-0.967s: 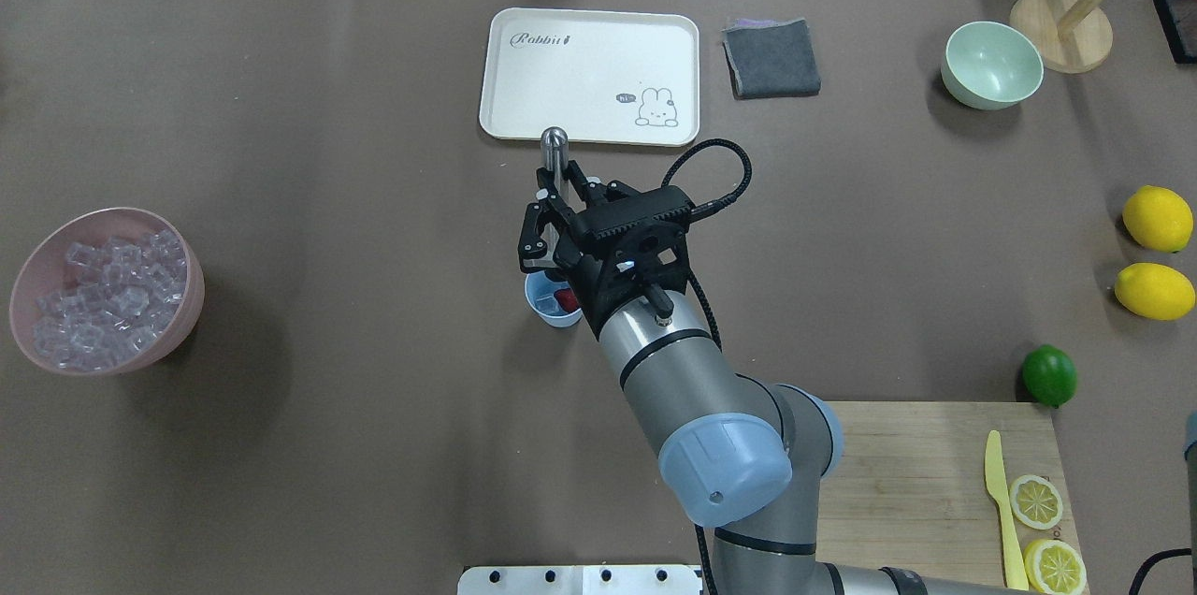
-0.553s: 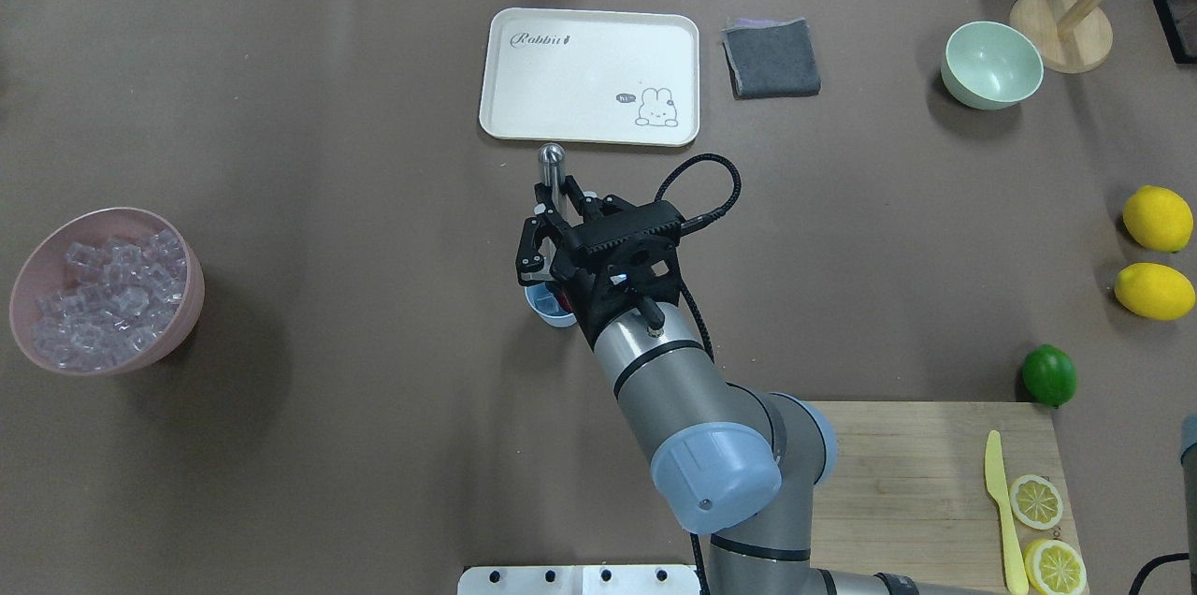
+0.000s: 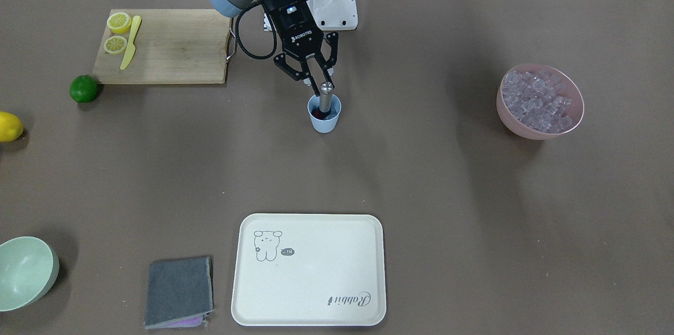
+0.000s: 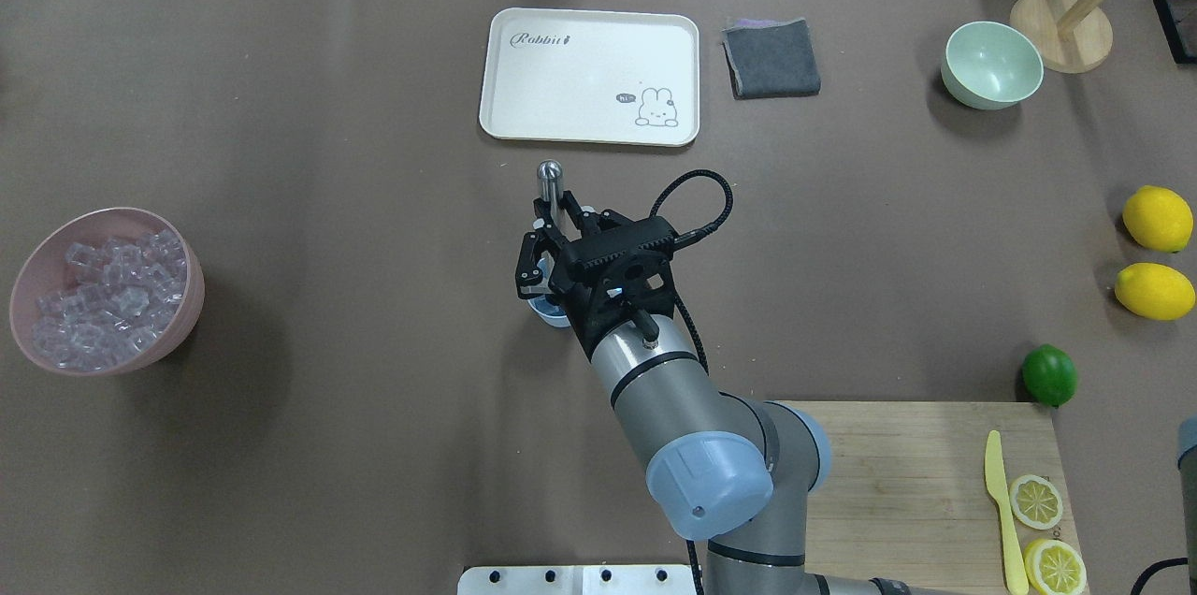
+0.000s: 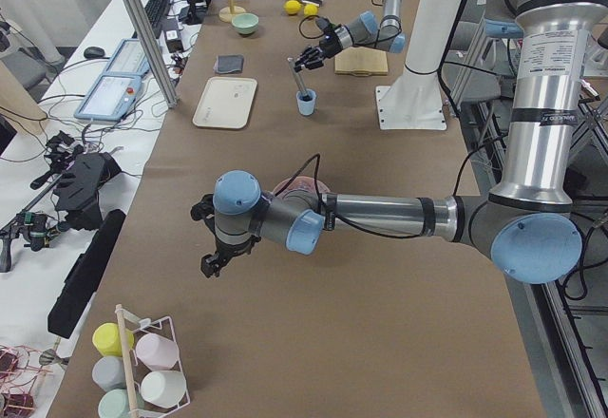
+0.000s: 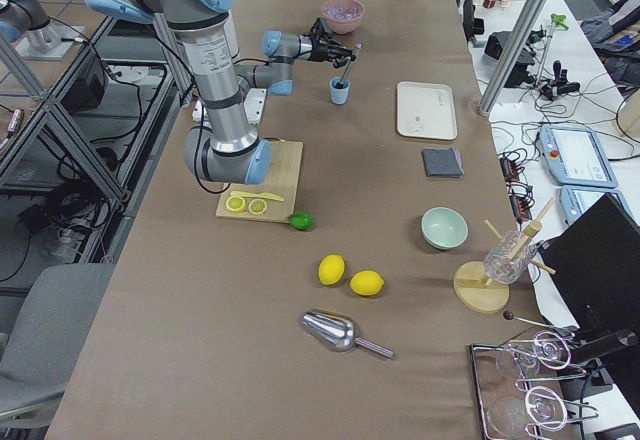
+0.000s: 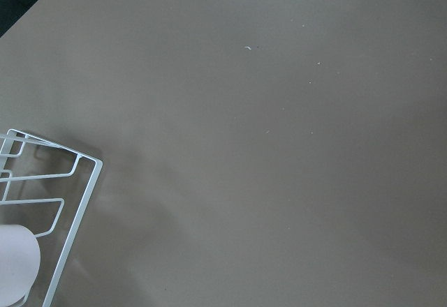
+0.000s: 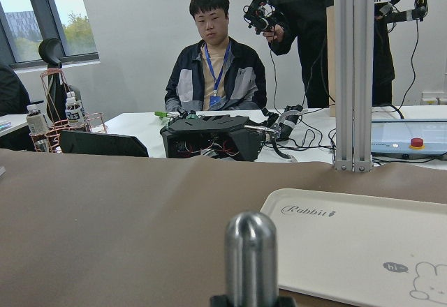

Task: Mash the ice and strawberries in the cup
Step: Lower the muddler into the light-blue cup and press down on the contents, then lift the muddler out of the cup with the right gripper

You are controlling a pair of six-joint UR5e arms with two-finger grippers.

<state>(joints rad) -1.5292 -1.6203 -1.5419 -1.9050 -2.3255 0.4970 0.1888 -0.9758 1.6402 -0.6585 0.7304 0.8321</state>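
My right hand (image 3: 316,82) pinches the metal muddler (image 3: 326,94), whose lower end stands tilted inside the cup (image 3: 324,120) at mid-counter. The red patch inside is probably the strawberry (image 3: 316,112). The ice (image 3: 537,98) fills the pink bowl (image 3: 518,127), well apart. My left hand (image 5: 207,261) is spread.

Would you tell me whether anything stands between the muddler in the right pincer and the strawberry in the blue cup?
Nothing visible does. The right pincer holds the muddler with its lower end inside the cup, down at the red strawberry. The cup's mouth is otherwise open.
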